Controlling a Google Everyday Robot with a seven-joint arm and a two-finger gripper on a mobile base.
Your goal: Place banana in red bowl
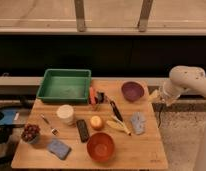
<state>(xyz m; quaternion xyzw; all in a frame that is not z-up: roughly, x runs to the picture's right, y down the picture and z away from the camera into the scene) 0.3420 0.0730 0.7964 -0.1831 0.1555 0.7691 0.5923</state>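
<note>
The banana (118, 126) is slim and pale yellow and lies flat on the wooden table (146, 152), right of centre. The red bowl (100, 146) stands upright and empty at the front, just left of and nearer than the banana, apart from it. My white arm (183, 82) comes in from the right. My gripper (156, 96) hangs at the table's right edge beside the dark purple bowl (132, 91), well behind the banana and holding nothing that I can see.
A green tray (64, 85) stands back left. A white cup (65, 114), a round orange fruit (96, 122), a black bar (82, 130), a blue sponge (58, 148), grapes (30, 133), a grey cloth (138, 122) and a dark-handled tool (115, 108) lie around the bowl and banana.
</note>
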